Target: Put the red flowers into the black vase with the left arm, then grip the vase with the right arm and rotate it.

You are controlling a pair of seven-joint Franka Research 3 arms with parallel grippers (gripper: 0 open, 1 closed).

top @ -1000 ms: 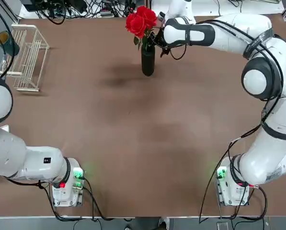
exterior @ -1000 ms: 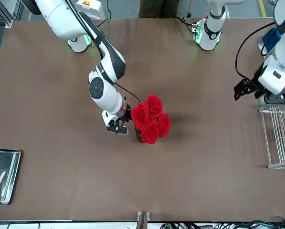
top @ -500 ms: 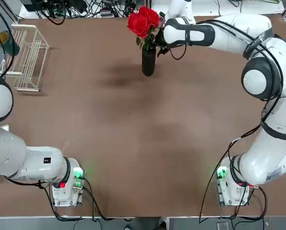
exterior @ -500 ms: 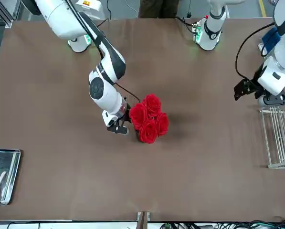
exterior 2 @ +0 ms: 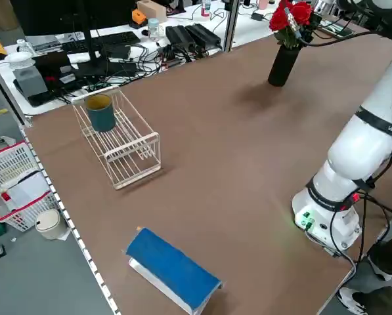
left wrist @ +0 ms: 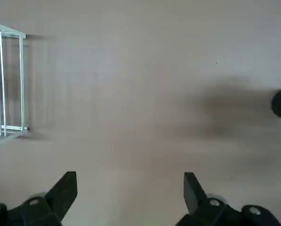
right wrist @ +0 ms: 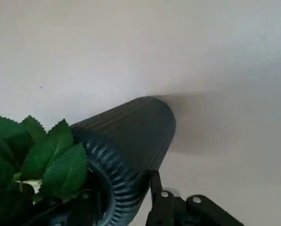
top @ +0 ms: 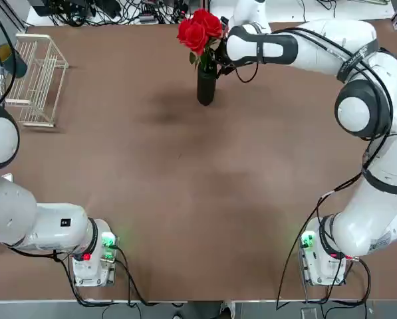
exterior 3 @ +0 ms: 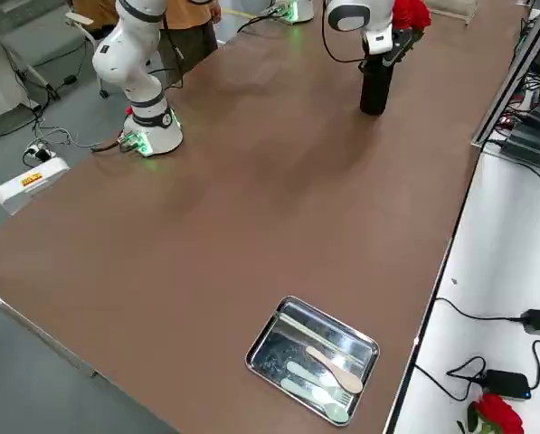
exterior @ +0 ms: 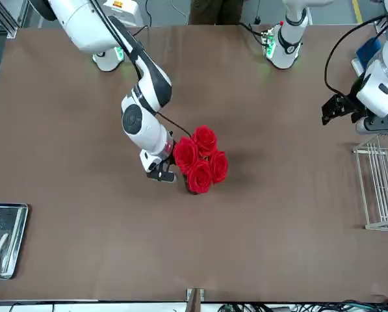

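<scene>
Bench: my brown bench (top: 205,199) carries everything; its whole middle is bare.
Wire rack: a white wire rack (top: 37,80) stands at my far left edge, well apart from the vase.
Blue block: a blue block (exterior 2: 173,268) lies at the near left edge, seen from my left side.
Tray: a metal tray (exterior 3: 312,358) with a few utensils sits at my far right edge, well apart from the vase.
Vase: the black vase (top: 205,84) is held above the far side of the bench, near the middle of that edge.
Flowers: the red flowers (top: 199,30) sit in the vase's mouth, blooms above the rim, green leaves at the rim.
Cup: a dark green cup (exterior 2: 101,112) with a yellow inside rests by the top of the wire rack.
Right claw: my right claw (exterior: 162,173) is at the vase's upper part, just under the blooms; its fingers (right wrist: 155,188) press against the ribbed wall, gripping the vase.
Left claw: my left claw (left wrist: 130,195) hangs above the bench near the wire rack, fingers spread wide, holding nothing.
In the way: nothing stands between the vase and my right claw; the blooms hide the vase's mouth from above.
</scene>
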